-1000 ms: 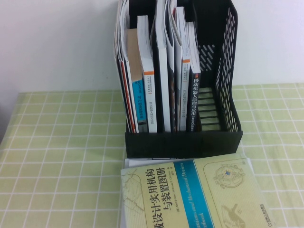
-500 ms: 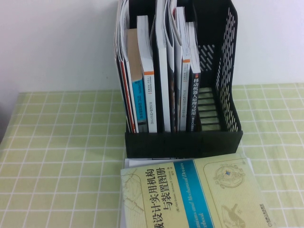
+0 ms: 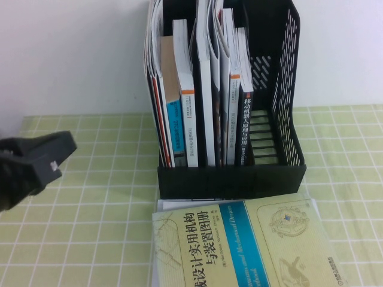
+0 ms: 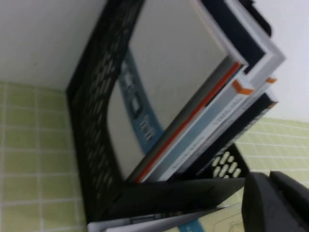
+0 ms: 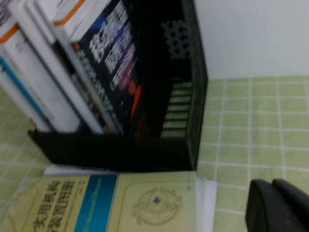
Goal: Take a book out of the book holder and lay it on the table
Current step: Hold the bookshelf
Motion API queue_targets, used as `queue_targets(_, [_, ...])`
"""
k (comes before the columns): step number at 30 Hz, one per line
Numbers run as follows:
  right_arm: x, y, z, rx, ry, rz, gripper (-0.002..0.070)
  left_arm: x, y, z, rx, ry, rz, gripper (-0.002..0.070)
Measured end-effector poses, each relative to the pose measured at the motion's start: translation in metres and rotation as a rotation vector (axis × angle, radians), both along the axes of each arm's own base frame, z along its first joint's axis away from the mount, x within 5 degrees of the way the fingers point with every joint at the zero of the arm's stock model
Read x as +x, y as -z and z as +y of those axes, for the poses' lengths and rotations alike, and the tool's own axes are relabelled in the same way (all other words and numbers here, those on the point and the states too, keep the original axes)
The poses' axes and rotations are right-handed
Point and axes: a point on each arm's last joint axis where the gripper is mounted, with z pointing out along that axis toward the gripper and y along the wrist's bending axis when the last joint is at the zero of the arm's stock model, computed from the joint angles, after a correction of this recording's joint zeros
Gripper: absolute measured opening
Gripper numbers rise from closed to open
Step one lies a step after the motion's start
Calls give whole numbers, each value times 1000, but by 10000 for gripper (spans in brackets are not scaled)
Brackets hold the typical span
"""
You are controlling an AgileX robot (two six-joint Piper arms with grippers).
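The black book holder [image 4: 94,135] stands on the green checked tabletop [image 4: 29,164], packed with leaning books, beside the dark left tool [image 4: 277,203] at the frame's corner.

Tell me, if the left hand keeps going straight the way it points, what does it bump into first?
Probably the book holder. The left hand points across the table toward the holder's left side wall, though depth is hard to judge. The right hand waits by the holder's right side.
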Motion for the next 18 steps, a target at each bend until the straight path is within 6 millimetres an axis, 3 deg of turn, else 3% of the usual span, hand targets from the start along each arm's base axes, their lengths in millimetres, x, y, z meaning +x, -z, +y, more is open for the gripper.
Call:
queue_targets(4, [10, 10, 13, -28, -141, 26, -2, 16, -21, -14, -10, 139, -112, -3])
queue_targets(11, [19, -2, 30, 67, -302, -101, -1, 50, -61, -27, 31, 260, -234, -3])
queue_targets(18, [51, -7, 45, 121, -412, -131, 27, 91, -87, -35, 180, 313, -290, -3])
